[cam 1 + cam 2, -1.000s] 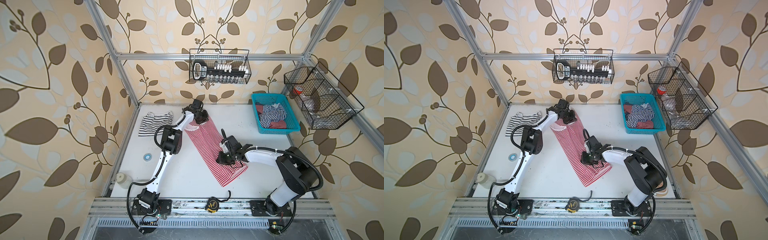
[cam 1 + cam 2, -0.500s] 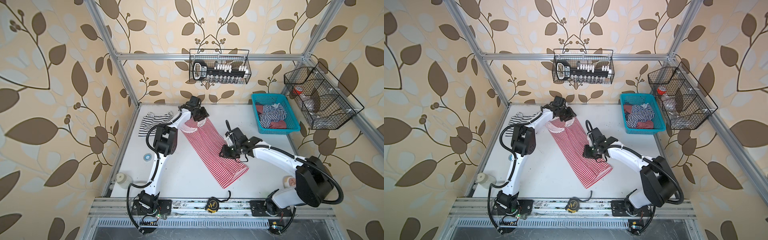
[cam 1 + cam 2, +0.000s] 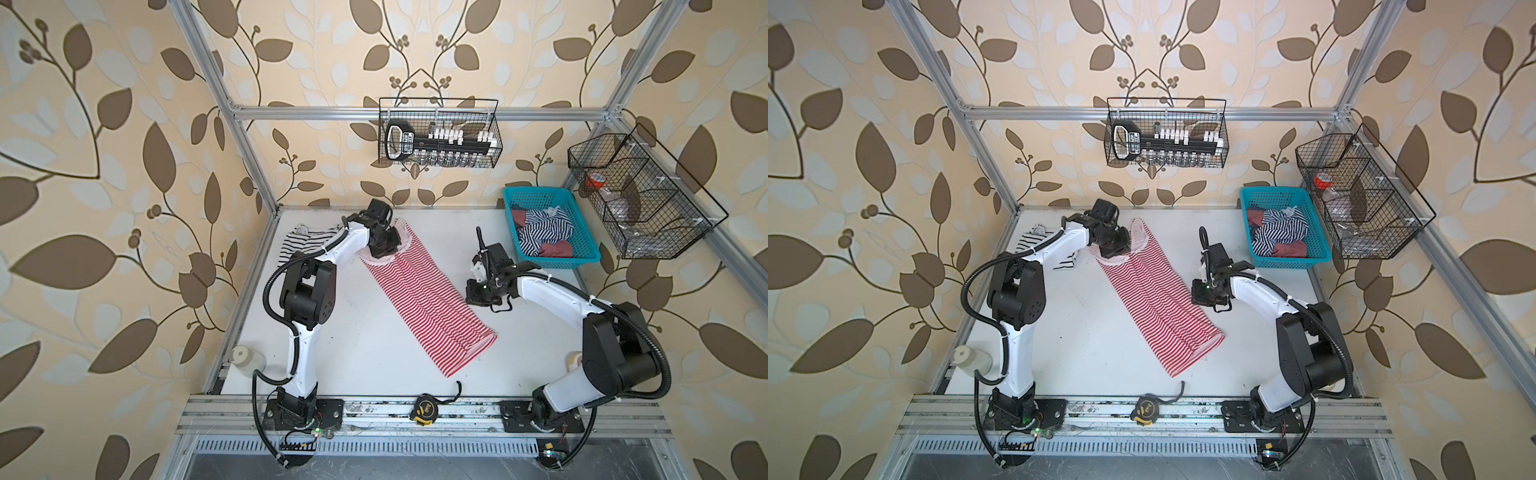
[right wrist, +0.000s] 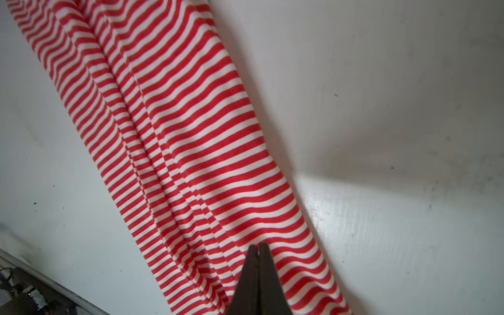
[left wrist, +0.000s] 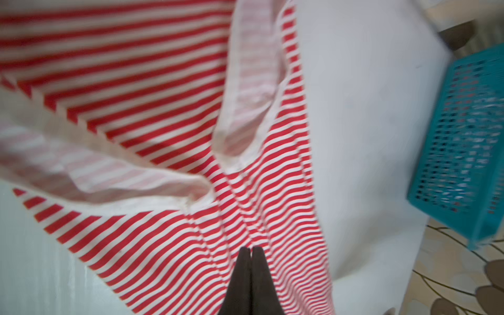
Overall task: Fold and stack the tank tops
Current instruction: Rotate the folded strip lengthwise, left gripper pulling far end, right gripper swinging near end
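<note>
Red-and-white tank top lies flat as a narrow strip, 11 to 5 o'clock. My left gripper and right gripper — both pressed together, pinching nothing — hover over it. Risk: closed tips dragging could bunch the soft folds.

**How your table is lying**

You are facing the spread tank top lying slantwise across the middle of the table, strap end at the back. The folded tank top is sitting to its left, in the back corner. The basket is standing back right, holding bundled tops. Your left gripper is hovering over the strap end, your right gripper over the right edge.
</note>
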Controlling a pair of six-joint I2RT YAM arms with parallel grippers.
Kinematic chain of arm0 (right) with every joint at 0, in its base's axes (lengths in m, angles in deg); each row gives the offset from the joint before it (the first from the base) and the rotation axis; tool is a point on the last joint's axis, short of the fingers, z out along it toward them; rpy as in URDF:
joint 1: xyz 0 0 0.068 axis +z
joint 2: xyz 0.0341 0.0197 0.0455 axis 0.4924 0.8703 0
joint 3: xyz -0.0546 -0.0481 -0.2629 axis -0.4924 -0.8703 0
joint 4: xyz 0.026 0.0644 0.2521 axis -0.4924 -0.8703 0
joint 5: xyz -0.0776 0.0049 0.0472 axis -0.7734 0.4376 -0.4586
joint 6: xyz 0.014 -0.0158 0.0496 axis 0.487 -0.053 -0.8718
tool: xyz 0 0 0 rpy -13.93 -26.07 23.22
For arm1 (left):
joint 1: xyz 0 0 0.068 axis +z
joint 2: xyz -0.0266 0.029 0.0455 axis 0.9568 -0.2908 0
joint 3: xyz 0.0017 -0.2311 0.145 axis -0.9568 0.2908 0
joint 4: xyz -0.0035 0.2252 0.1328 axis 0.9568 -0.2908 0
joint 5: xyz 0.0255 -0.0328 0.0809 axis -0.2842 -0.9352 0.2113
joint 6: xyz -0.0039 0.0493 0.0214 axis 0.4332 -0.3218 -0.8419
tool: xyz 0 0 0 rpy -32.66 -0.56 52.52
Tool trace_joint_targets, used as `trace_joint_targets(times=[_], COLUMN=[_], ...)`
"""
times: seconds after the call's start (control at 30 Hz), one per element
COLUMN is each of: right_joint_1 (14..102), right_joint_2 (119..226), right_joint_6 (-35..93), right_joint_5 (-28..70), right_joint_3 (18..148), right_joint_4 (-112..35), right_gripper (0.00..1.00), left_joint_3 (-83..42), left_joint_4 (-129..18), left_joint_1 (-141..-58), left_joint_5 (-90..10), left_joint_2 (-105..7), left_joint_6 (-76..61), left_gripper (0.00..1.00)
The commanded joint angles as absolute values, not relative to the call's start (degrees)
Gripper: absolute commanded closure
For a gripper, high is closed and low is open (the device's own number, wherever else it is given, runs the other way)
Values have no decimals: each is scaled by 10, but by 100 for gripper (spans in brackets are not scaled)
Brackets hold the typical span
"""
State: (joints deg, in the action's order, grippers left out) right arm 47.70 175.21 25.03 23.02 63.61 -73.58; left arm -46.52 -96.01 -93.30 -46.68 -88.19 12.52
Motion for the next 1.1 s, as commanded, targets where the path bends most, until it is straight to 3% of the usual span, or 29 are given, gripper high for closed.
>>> trace_joint_targets(times=[0.0, 0.27, 0.57, 0.83, 1.07], right_joint_1=[481, 508, 562, 623, 653], right_joint_2=[1769, 1811, 1831, 1824, 1805], right_joint_6=[287, 298, 268, 196, 153], right_joint_5=[247, 243, 250, 269, 273], right_joint_3=[628, 594, 559, 531, 523], right_joint_4=[-744, -734, -710, -680, -665], right_gripper=[100, 100, 100, 88, 80], left_joint_3=[-449, -474, -618, -785, -801], left_joint_4=[-963, -986, -1063, -1122, -1114], left_joint_1=[-932, -932, -930, -924, -917], left_joint_5=[-456, -450, -415, -420, -429], left_joint_2=[-878, -951, -1079, -1161, -1155], left_joint_6=[132, 120, 88, 63, 48], left_gripper=[100, 100, 100, 100, 100])
